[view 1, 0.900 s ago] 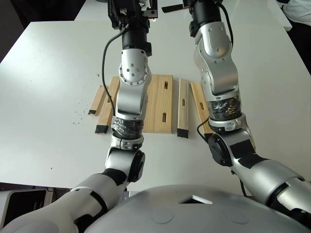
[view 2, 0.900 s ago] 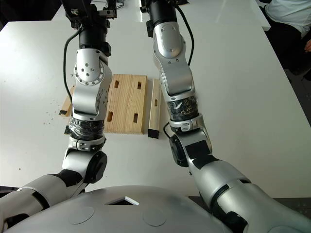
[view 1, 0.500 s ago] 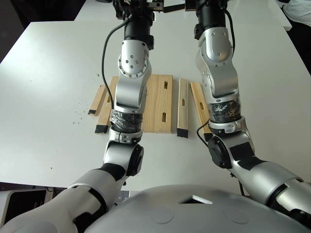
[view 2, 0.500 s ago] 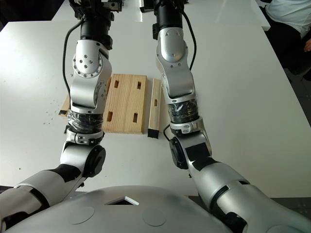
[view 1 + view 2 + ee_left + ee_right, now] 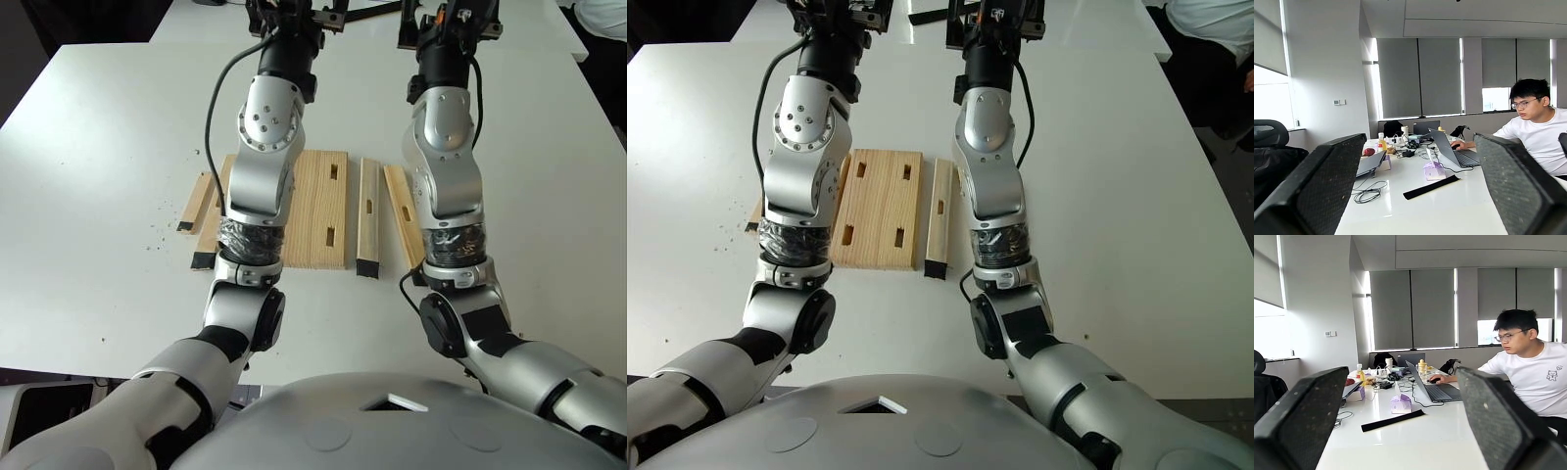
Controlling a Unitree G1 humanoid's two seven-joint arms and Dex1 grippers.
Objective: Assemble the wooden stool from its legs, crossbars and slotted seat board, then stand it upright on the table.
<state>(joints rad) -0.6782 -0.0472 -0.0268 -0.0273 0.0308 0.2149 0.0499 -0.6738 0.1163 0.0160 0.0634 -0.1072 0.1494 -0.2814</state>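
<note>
The slotted seat board (image 5: 318,211) lies flat on the white table (image 5: 108,147). Two wooden sticks (image 5: 196,208) lie beside its left edge, partly behind my left arm. A slotted bar with a dark end (image 5: 368,217) and another stick (image 5: 400,211) lie to its right, the latter partly behind my right arm. Both arms stand raised above the parts, wrists at the top of the head views. My left gripper (image 5: 1420,196) is open with nothing between its fingers. My right gripper (image 5: 1400,426) is open and holds nothing either.
Small crumbs (image 5: 162,230) dot the table left of the sticks. A black strip (image 5: 1431,186) lies on the far table among laptops and cables. A person sits at that far table. Bare white table spreads to the left and right of the wooden parts.
Both forearms have shifted only a little. The wooden parts have not moved.
</note>
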